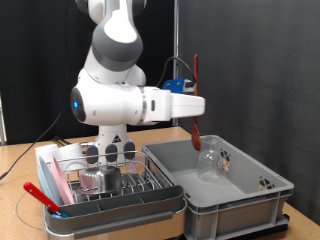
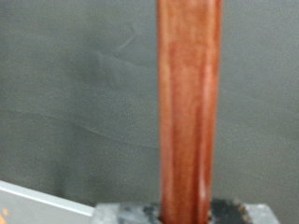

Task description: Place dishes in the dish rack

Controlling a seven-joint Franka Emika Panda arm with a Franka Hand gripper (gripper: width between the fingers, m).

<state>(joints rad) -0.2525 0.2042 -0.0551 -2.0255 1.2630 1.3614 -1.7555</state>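
Observation:
My gripper (image 1: 197,106) is shut on the thin red utensil (image 1: 195,135) and holds it upright above the grey bin. The utensil's lower end hangs just above the clear glass (image 1: 211,162), which stands in the bin. In the wrist view the red utensil (image 2: 188,112) fills the middle, with the dark grey curtain behind it. The dish rack (image 1: 142,181) stands at the exterior view's lower left. It holds the pink plate (image 1: 54,181) on edge and the steel cup (image 1: 99,180).
The large grey plastic bin (image 1: 250,205) sits to the exterior view's right of the rack, with the clear glass near its far wall (image 1: 265,184). A red object (image 1: 40,196) lies at the rack's left front corner. The robot's white base (image 1: 110,100) rises behind the rack.

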